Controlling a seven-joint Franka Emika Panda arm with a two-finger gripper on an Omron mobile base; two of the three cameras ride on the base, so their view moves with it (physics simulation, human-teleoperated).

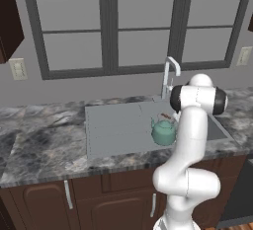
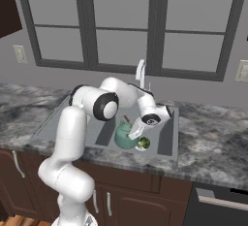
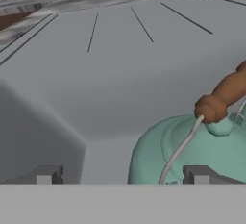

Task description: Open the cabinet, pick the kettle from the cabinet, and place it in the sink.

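The teal-green kettle (image 1: 163,130) stands upright on the floor of the grey sink (image 1: 113,125), near its right half. Its thin wire handle with a brown grip arches over the lid (image 3: 220,127). My gripper (image 2: 136,132) hovers just over the kettle (image 2: 124,137) and is open. In the hand view the gripper (image 3: 122,175) has its fingertips (image 3: 45,175) wide apart. The wire handle rises between them, touching neither. A corner of the dark brown wall cabinet (image 1: 9,19) shows at the upper left; its door cannot be made out.
A curved silver faucet (image 1: 170,73) stands behind the sink (image 2: 165,128). A small green broccoli piece (image 2: 143,144) lies right beside the kettle (image 3: 192,153). Grey marbled counter (image 1: 44,140) surrounds the basin, with brown lower cupboards (image 1: 44,204) below and a window behind.
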